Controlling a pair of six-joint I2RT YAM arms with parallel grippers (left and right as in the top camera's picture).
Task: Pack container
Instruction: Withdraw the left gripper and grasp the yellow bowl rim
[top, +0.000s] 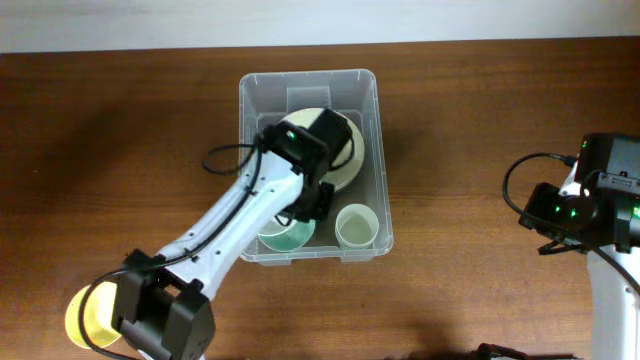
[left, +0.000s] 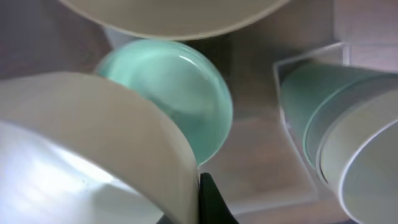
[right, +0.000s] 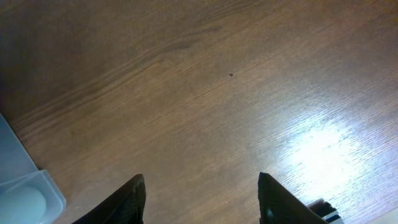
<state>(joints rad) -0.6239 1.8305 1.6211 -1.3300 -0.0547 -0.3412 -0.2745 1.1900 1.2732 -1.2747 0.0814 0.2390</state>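
Near the middle of the brown wooden surface (top: 120, 150), toward its far edge, stands the large clear rectangular plastic container (top: 250, 90), upright and open at the top. Inside it are three items:

- a round cream plate (top: 352, 160) at the far end
- a teal bowl (top: 285, 238) at the near left corner
- an upright stack of cups, a cream one inside a green one (top: 357, 226), at the near right corner

The left arm reaches into the container from the near left. The left pincer (left: 200, 202) is closed. The wall of a pale cream bowl (left: 93, 149) sits against its one visible dark finger and appears clamped there, above the teal bowl.

The right pincer (right: 202, 202) hangs over bare surface well to the right of the container, with its fingers apart and nothing between them.

A yellow round dish (top: 80, 318) rests on the surface at the near left, partly under the left arm's base.
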